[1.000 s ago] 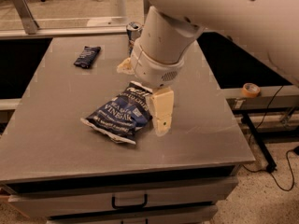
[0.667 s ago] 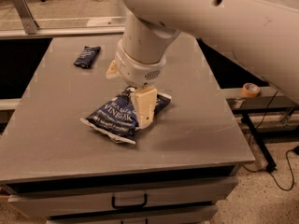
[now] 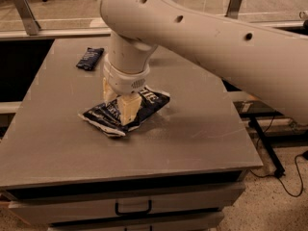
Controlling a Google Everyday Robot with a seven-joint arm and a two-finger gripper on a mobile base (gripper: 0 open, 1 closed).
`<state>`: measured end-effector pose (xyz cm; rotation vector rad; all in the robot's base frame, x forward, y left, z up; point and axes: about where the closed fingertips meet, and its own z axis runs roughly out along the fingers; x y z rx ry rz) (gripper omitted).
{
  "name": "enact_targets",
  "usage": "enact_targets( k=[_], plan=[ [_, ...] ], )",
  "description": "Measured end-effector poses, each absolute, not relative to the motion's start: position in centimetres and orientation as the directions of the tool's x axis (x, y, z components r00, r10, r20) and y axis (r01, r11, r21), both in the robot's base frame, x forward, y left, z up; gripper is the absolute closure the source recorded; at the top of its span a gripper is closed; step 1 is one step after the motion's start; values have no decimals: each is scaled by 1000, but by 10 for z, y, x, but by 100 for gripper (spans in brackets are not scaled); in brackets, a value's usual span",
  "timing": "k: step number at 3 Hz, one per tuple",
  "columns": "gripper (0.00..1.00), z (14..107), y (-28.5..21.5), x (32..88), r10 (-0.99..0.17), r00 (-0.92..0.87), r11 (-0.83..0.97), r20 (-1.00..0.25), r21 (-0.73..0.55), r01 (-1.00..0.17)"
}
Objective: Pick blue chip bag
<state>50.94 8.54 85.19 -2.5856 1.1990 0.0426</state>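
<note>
camera view: the gripper is sitting down on the middle of the chip bag, which is lying near the table's centre. i cannot tell whether its jaws are clamping. a small packet is lying at 11 o'clock from the bag.

Cream hand under white, hole-dotted arm

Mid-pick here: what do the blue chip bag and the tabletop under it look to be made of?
The blue chip bag looks like thin, glossy plastic film: it is crinkled and catches glints of light. The tool is down on its middle. The tabletop looks like a smooth matte grey sheet, laminate or painted metal, I cannot tell which: flat, with a soft sheen and faint scuffs.
</note>
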Motion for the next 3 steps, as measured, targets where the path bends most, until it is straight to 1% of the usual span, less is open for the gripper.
enact_targets(
  k=[1, 2, 3],
  plan=[
    [15, 845, 93, 516, -722, 675, -634, -153, -244, -734],
    [18, 851, 93, 520, -719, 672, -625, -177, -259, -736],
    [41, 880, 85, 520, -714, 672, -602, -197, -317, -732]
  ],
)
